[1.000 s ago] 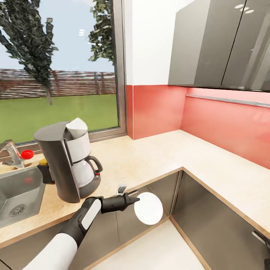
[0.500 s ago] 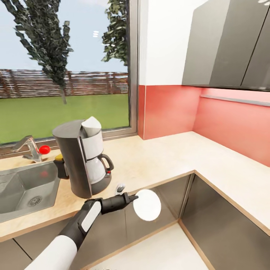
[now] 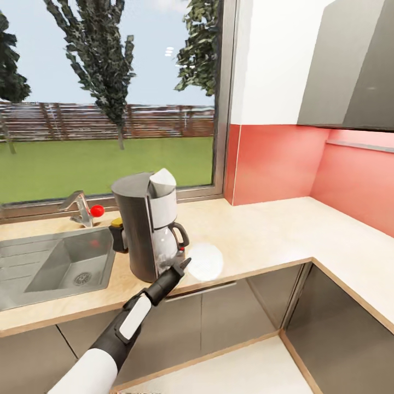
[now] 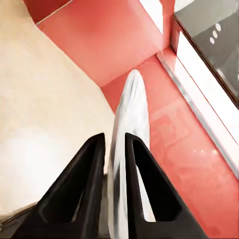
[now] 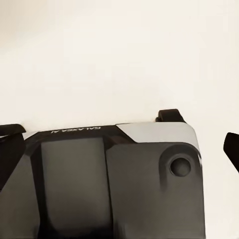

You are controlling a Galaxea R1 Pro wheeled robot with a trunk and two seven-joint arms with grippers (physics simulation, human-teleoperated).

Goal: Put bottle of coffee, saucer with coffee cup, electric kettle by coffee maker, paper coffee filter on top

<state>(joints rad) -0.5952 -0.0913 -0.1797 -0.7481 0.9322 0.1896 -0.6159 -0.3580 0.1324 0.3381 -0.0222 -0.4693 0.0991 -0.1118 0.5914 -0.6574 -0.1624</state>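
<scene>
Raised over the kitchen countertop [image 3: 262, 241], saucer [image 3: 205, 261] sits pinched edge-on in left claw [image 3: 185, 265]

Bright, even daylight enters through the large window [image 3: 109, 98] at the upper left of the head view, shadows stay faint, and the round white saucer [image 3: 204, 261] blurs palely against the speckled beige counter [image 3: 262, 235].

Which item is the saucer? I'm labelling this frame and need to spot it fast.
Start at the big window, then drop to the tall dark grey coffee maker on the kitchen countertop. Just beside its carafe side, the left gripper pinches the saucer by its rim: a flat, plain white disc, unlike the bulky dark machine.
</scene>
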